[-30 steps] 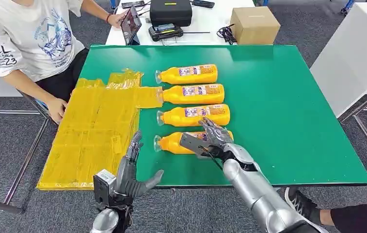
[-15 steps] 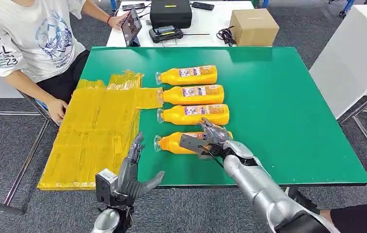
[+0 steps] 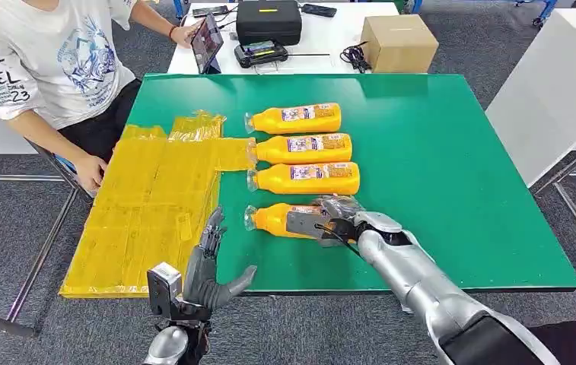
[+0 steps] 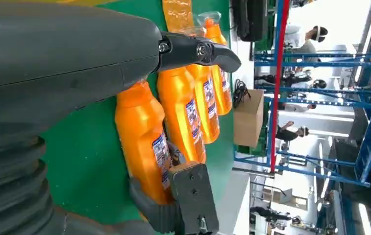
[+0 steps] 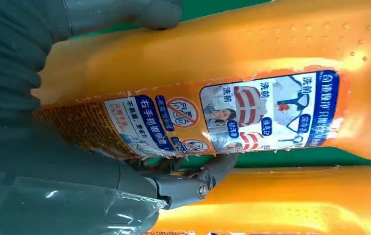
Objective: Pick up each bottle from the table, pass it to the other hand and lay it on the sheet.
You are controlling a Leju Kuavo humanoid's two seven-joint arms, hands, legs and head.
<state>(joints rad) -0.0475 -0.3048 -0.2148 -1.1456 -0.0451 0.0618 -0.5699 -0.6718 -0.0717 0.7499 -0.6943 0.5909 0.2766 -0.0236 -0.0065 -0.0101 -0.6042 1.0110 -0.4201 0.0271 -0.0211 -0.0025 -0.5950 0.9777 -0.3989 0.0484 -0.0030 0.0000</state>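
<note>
Landmark: green table (image 3: 452, 190); all places given relative to it.
Nearest bottle (image 3: 277, 220): orange, lying flat near the front edge of the table, closest to the robot of four in a row; cap toward the yellow sheet, base toward the table's right side; long axis across the table, left to right.
Right robot hand (image 3: 335, 217): wrapped over the labelled middle of the nearest bottle, thumb on one flank and fingers (image 5: 193, 183) tucked under the other, between this bottle and the next; closed on it, bottle apparently not yet lifted off the table.
Left robot hand (image 3: 207, 270): raised at the front edge of the table, fingers apart, nothing held; just beside the cap end of the nearest bottle, between bottle and sheet.
Key relation: bottle neck pointing toward the left robot hand, so handover likely neck-first, short reach leftward.
Other bottles (image 3: 303, 148): three, parallel, farther back on the table, caps the same way.
Yellow sheet (image 3: 155, 205): spread over the table's left part, overhanging the left edge; no bottle on it.
Label (image 5: 222, 117): Chinese print, pictograms, a prohibition sign; blue, white and red; brand not legible.
Person (image 3: 49, 68): seated at the table's far left corner, shirt reading "23".
</note>
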